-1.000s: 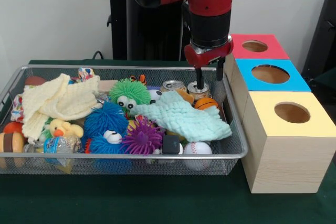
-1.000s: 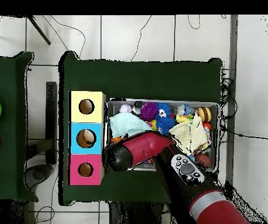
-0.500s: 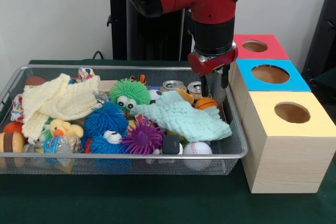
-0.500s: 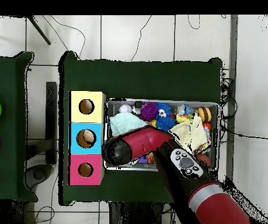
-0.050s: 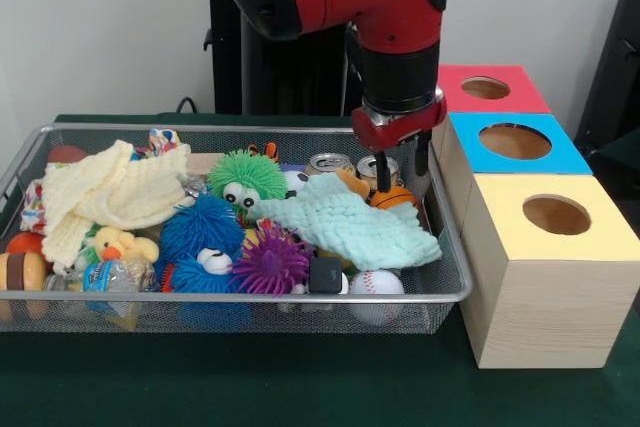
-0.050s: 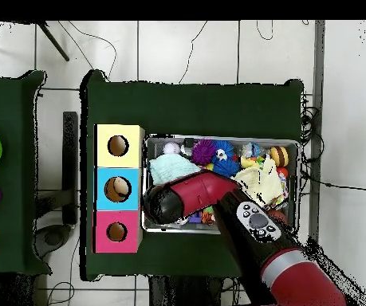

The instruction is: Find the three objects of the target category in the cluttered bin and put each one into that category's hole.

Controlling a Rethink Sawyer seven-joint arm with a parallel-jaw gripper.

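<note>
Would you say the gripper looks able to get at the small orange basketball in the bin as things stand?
Probably yes: the gripper hangs open just above the orange basketball, whose top is bare, though the mint cloth crowds its near side.

There were two cans, three fuzzy balls, two cloths and three boxes.

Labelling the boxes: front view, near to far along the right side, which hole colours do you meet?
Yellow box → blue box → red box.
</note>
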